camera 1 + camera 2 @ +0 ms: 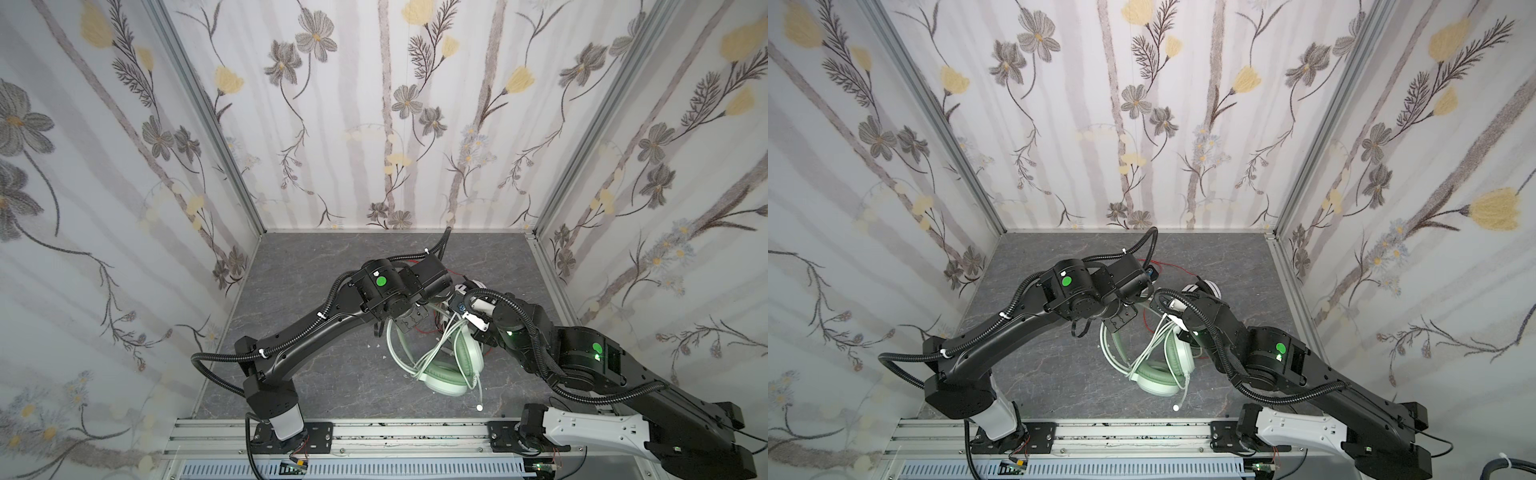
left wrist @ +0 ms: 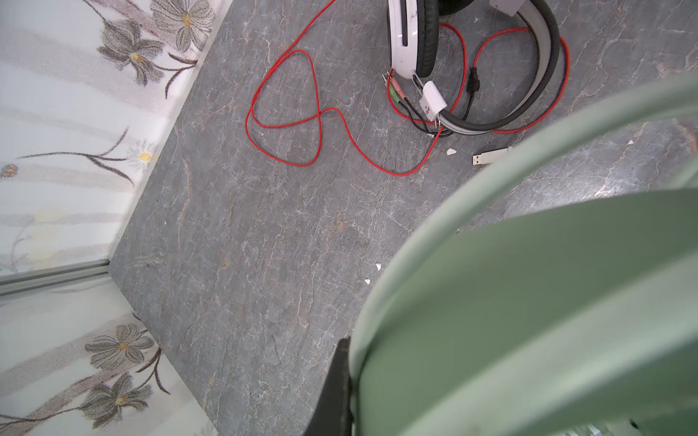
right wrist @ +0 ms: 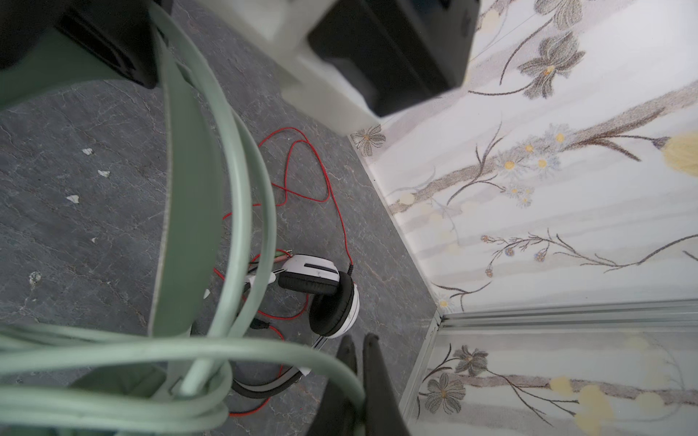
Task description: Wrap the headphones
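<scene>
**Green headset braced while its cable is drawn across the band**

The green headset (image 1: 444, 380) is held up above the middle of the table (image 1: 332, 374), towards the near edge. Its ear cups hang in the air and its headband (image 2: 528, 302) arches up and to the left. The left gripper (image 2: 347, 377) is clamped tight on that headband, probably to hold the frame up while the cord is worked.

The green cable (image 3: 264, 351) runs in several strands over the band and cups. One strand leads up to the right gripper (image 3: 359, 362), whose fingers are pinched narrow on it just to the right of the band. Holding the cord taut and lifted should let it be laid around the frame rather than dragged over the table. A pale USB plug (image 2: 491, 156) lies loose on the surface beyond the band.

Farther back, behind both wrists, the white-and-black headset (image 3: 325, 287) lies on its side. Its red cable (image 2: 287, 113) sprawls in open loops towards the far left and is not yet wound. It looks set aside until the green one is done.
</scene>
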